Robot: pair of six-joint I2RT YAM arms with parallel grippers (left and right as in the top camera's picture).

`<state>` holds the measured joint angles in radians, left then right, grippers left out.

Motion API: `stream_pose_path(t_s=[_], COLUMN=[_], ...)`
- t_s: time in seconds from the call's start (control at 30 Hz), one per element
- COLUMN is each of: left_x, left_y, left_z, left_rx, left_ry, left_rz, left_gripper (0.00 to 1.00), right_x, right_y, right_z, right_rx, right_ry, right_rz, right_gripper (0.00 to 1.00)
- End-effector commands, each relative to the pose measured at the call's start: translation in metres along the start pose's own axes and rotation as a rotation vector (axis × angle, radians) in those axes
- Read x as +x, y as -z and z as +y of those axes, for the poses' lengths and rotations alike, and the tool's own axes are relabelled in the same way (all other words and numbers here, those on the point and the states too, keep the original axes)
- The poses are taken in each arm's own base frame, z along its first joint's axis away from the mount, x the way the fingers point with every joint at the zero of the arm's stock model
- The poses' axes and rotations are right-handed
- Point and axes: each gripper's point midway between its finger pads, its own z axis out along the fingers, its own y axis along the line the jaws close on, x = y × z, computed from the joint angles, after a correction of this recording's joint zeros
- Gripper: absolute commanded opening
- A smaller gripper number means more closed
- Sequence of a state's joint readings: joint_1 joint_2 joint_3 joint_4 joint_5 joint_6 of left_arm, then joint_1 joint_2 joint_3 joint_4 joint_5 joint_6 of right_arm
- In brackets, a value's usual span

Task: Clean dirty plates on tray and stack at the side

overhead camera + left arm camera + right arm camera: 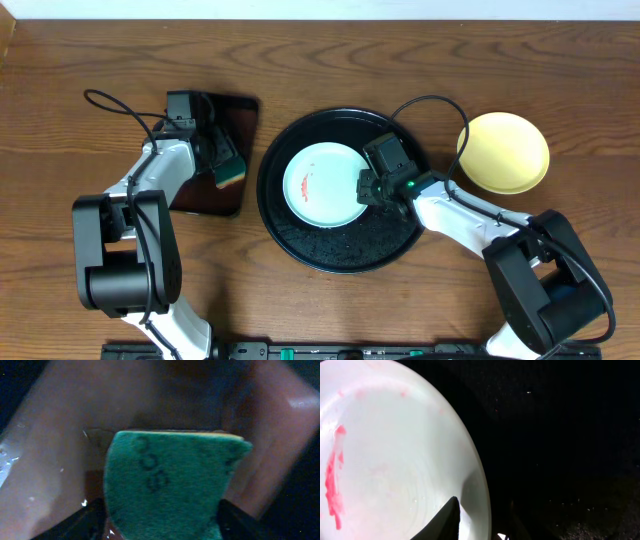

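A pale bluish-white plate (322, 185) with a red smear on its left side lies in the round black tray (300, 245). My right gripper (365, 190) is at the plate's right rim. In the right wrist view its fingers (485, 522) sit on either side of the rim of the plate (395, 460), part open, above the tray (560, 435). A yellow plate (503, 152) lies on the table to the right of the tray. A second pale plate is not in view. My left gripper (225, 165) is part open around a teal sponge (175, 485).
The sponge (230, 172) is in a smaller dark rectangular tray (235, 115) left of the round tray; its wet surface fills the left wrist view (50, 460). Arm cables loop over the table near both trays.
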<state>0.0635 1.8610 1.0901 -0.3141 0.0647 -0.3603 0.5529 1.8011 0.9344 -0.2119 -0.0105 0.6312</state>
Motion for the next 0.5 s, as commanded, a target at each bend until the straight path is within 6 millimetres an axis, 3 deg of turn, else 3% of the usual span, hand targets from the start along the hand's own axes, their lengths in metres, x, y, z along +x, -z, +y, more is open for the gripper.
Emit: stream_pose_path(t_s=[0.0, 0.2, 0.33, 0.47], left_x=[0.002, -0.005, 0.006, 0.015], left_y=[0.003, 0.025, 0.024, 0.021], left_z=[0.010, 0.006, 0.004, -0.010], left_rx=[-0.063, -0.044, -0.039, 0.005], left_ry=[-0.003, 0.023, 0.062, 0.042], left_rz=[0.002, -0.030, 0.012, 0.043], left_gripper=[0.77, 0.82, 0.82, 0.81], right_x=[-0.003, -0.003, -0.003, -0.003], right_y=[-0.004, -0.004, -0.004, -0.004], right_z=[-0.011, -0.011, -0.011, -0.011], right_rx=[0.045, 0.044, 0.044, 0.044], right_ry=[0.002, 0.002, 0.002, 0.002], right_rz=[-0.008, -0.010, -0.010, -0.010], right_gripper=[0.29, 0.30, 0.29, 0.29])
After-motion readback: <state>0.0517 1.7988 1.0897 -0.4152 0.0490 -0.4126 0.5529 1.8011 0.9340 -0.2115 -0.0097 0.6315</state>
